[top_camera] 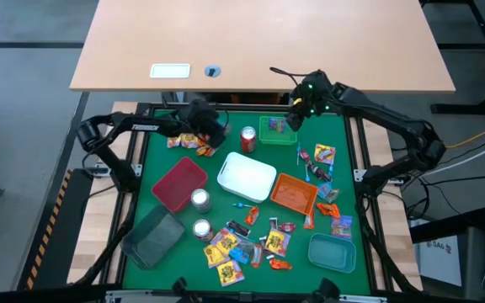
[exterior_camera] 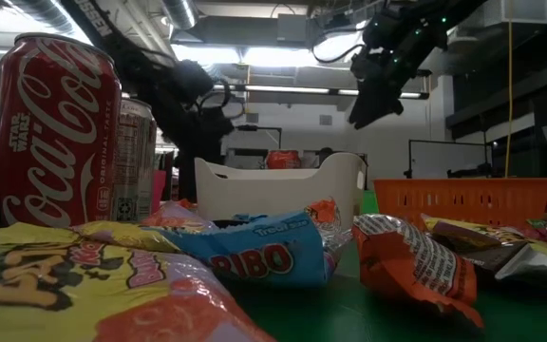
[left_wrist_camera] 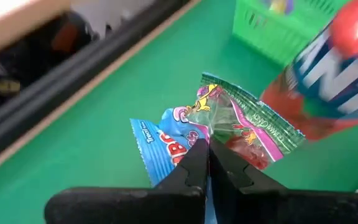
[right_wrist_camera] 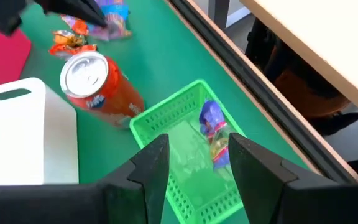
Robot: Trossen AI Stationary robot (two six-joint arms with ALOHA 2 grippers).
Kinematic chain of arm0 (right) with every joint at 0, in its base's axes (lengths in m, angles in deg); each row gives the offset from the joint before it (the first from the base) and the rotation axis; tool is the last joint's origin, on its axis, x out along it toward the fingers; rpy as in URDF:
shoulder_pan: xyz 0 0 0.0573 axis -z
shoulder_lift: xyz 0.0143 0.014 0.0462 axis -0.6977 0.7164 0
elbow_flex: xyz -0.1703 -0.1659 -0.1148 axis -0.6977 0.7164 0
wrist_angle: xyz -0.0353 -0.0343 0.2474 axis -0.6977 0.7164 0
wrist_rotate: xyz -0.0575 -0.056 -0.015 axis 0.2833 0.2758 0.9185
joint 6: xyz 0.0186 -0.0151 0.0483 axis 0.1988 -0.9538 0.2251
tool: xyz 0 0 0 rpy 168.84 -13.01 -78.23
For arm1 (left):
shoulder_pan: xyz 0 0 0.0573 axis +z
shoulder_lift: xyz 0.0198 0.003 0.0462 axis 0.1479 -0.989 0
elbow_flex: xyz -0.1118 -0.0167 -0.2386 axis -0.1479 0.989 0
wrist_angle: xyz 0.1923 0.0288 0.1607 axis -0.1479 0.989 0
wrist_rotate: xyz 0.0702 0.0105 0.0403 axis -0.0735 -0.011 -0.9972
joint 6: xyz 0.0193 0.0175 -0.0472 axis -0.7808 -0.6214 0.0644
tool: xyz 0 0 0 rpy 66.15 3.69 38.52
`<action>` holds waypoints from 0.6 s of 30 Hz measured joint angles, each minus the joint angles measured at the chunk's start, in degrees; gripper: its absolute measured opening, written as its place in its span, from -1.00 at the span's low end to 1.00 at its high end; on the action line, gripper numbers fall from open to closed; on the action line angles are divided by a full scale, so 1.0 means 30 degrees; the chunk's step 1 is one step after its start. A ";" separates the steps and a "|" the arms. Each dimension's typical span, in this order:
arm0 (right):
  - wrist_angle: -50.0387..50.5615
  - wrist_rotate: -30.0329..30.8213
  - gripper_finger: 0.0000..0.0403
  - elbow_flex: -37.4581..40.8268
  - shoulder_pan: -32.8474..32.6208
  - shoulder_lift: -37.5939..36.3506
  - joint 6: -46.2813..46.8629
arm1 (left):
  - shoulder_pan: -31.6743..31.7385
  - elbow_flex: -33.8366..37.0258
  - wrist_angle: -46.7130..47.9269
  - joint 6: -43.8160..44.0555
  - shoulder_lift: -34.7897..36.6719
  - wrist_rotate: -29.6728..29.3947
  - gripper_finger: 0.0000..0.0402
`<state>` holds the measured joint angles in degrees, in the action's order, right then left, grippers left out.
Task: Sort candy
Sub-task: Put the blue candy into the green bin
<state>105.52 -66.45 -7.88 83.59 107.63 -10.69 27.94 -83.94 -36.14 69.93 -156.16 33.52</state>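
Note:
Candy lies in heaps on the green table: near the front edge [top_camera: 242, 248], along the right side [top_camera: 322, 168] and at the far left [top_camera: 183, 141]. My left gripper [top_camera: 211, 137] is at the far left beside a red can [top_camera: 247, 137]. It is shut on two candy packets, one blue [left_wrist_camera: 157, 143] and one clear with green edges [left_wrist_camera: 247, 121]. My right gripper [right_wrist_camera: 197, 165] hangs open above the green basket [right_wrist_camera: 166, 118], touching nothing. A purple-blue sweet [right_wrist_camera: 213, 127] lies in the basket. My left gripper [left_wrist_camera: 207, 149] pinches the packets between its two fingertips, where the blue packet's edge [left_wrist_camera: 188, 146] meets the clear green-edged packet [left_wrist_camera: 225, 140]. I cannot tell whether one or both are caught. The fingers slant down from the table's left. The packets stick out beyond the tips, above the table.
A white tray [top_camera: 246, 175], an orange basket [top_camera: 295, 194], a dark red tray [top_camera: 179, 183], a grey tray [top_camera: 153, 237] and a teal tray [top_camera: 332, 252] stand on the table. One silver can stands near the middle. A Coca-Cola can [exterior_camera: 55, 133] stands close to the low camera.

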 joint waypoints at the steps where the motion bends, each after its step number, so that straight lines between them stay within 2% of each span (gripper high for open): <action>1: 0.0149 0.0009 -0.18 0.0000 0.0000 -0.0119 -0.0198 | 0.0000 0.0000 -0.0052 0.0010 0.0248 0.0008 -1.00; 8: 0.1794 0.0005 -0.18 0.0000 -0.0007 -0.1353 -0.0812 | -0.0159 -0.0022 -0.1882 0.0948 0.1699 0.0108 -1.00; 18: 0.2633 0.0002 -0.18 0.0000 -0.0007 -0.2397 -0.0774 | -0.2233 -0.0036 -0.8949 0.2011 0.1474 -0.0334 -1.00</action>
<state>113.42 -66.45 -7.88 83.57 100.44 -13.01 21.24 -84.05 -62.99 75.96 -151.74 32.52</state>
